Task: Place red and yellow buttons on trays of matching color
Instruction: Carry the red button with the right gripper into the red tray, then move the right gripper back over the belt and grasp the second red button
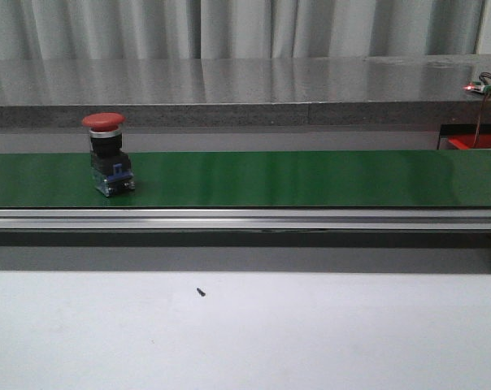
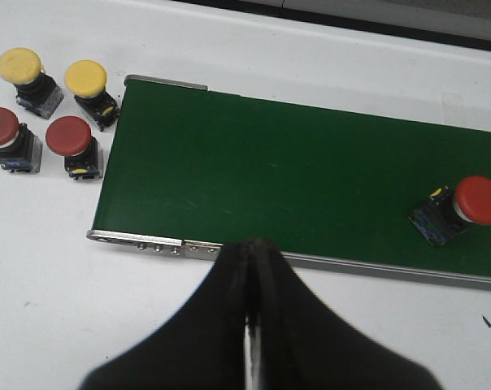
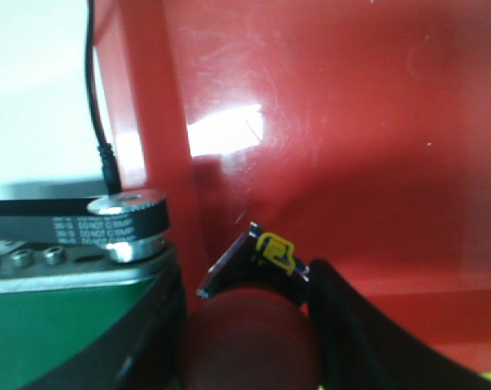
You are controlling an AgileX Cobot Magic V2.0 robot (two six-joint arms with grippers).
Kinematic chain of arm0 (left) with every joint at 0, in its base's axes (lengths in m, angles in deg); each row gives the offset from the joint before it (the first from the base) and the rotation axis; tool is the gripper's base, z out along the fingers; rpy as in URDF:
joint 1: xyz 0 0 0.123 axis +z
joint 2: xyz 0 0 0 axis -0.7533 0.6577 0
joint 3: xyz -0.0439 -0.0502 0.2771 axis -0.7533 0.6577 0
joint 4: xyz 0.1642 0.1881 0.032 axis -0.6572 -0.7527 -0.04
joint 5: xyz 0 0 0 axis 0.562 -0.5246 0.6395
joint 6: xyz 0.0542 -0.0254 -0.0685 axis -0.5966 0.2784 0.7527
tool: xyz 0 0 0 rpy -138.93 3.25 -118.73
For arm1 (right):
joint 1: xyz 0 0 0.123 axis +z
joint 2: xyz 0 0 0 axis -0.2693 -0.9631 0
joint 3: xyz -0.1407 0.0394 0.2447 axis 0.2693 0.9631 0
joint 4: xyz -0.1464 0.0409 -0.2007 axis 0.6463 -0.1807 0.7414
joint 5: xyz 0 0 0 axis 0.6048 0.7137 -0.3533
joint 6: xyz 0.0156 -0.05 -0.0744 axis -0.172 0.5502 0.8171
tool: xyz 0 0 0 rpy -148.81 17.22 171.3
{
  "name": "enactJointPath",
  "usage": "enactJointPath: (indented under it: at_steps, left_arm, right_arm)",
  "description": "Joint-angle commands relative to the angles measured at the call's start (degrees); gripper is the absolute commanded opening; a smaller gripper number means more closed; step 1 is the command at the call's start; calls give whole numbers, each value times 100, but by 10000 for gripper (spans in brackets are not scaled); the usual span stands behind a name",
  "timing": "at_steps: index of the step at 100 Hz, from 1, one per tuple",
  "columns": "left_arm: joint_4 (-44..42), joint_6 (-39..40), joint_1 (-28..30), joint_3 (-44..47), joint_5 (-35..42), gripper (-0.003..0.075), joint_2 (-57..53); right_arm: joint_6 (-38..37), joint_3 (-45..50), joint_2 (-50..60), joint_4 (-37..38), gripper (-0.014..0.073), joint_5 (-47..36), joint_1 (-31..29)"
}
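Note:
A red button (image 1: 107, 154) stands on the green conveyor belt (image 1: 310, 179) toward its left end; the left wrist view shows it as red button (image 2: 465, 207) lying off to one side of the belt (image 2: 270, 179). My left gripper (image 2: 252, 248) is shut and empty, over the belt's near rail. Beyond the belt's end sit two yellow buttons (image 2: 24, 71) (image 2: 89, 84) and two red buttons (image 2: 5, 136) (image 2: 73, 143) on the white table. My right gripper (image 3: 249, 325) is shut on another red button (image 3: 249, 337), held over the red tray (image 3: 335, 122). The yellow tray is barely in view, at the bottom right corner of the right wrist view.
A belt pulley (image 3: 128, 219) with a black cable (image 3: 95, 89) sits beside the red tray's wall. A grey counter (image 1: 229, 89) runs behind the conveyor. The red tray's corner (image 1: 475, 143) shows at the far right. A small screw (image 1: 201, 292) lies on the white table.

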Motion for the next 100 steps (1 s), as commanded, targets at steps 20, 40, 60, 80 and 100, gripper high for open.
enactJointPath:
  at_steps: [20, 40, 60, 80, 100]
  left_arm:
    - [148, -14, -28, -139, 348, -20, -127]
    - [148, -14, -28, -139, 369, -20, -127]
    - [148, -14, -28, -139, 369, -20, -127]
    - [148, -17, -28, -139, 392, -20, -127]
    - [148, -17, -28, -139, 366, -20, -127]
  right_arm:
    - [51, -145, 125, 11, 211, -118, -10]
    - [51, -145, 132, 11, 437, -77, -10]
    - [51, -152, 229, 11, 437, -34, -10]
    - [142, -156, 548, 10, 437, 133, -10]
    - [289, -156, 952, -115, 437, 355, 19]
